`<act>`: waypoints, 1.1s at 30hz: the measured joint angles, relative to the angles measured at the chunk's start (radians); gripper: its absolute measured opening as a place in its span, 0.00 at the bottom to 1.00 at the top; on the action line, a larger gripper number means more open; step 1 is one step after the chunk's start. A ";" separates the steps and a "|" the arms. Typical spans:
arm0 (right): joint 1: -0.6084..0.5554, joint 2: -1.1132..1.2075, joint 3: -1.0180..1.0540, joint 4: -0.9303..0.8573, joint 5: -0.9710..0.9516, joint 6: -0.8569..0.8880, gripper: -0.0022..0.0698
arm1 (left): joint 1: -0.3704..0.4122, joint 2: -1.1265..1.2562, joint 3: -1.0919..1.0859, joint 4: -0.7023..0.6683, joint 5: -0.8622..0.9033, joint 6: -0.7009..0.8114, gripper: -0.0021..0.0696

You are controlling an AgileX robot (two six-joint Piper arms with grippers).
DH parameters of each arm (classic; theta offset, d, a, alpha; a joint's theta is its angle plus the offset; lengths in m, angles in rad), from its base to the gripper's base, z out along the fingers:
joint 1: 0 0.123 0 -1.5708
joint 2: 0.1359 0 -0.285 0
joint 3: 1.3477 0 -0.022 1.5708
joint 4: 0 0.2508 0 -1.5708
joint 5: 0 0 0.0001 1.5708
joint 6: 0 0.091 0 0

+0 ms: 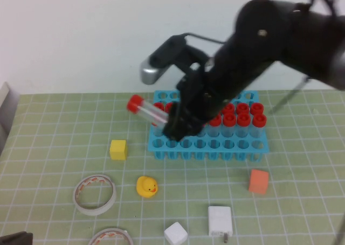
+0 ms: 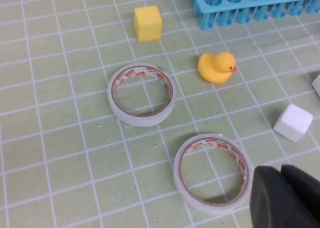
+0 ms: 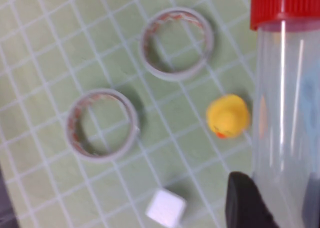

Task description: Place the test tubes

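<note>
Gripping a red-capped test tube (image 1: 144,109), the right pincer (image 1: 173,129) hangs over the nine o'clock end of the blue rack (image 1: 215,145). The tube is tilted, its cap pointing toward ten o'clock. More capped tubes (image 1: 242,118) stand toward the rack's three o'clock end. The left pincer (image 2: 280,188), closed, hovers at the seven o'clock corner of the desk (image 1: 302,164), beside a tape roll (image 2: 212,173).

Soft, even light from above.
Faint shadows on the tabletop (image 2: 50,138); the test tube (image 3: 285,112) at my right wrist is blurred.
</note>
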 joint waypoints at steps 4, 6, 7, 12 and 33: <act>0.000 -0.133 0.173 -0.077 -0.103 0.024 0.36 | 0.000 0.000 0.000 0.000 -0.002 0.006 0.03; 0.000 -0.214 0.294 -0.092 -0.176 0.030 0.36 | 0.000 0.000 0.000 -0.002 -0.006 0.008 0.03; 0.000 -0.260 0.361 -0.094 -0.225 0.030 0.36 | 0.000 0.000 0.000 -0.002 -0.007 0.008 0.03; 0.000 -0.483 0.706 -0.056 -0.554 0.030 0.36 | 0.000 0.000 0.000 -0.002 -0.021 0.008 0.03; 0.237 -0.804 1.213 -0.038 -1.332 0.030 0.36 | 0.000 0.006 0.011 -0.417 -0.473 0.240 0.03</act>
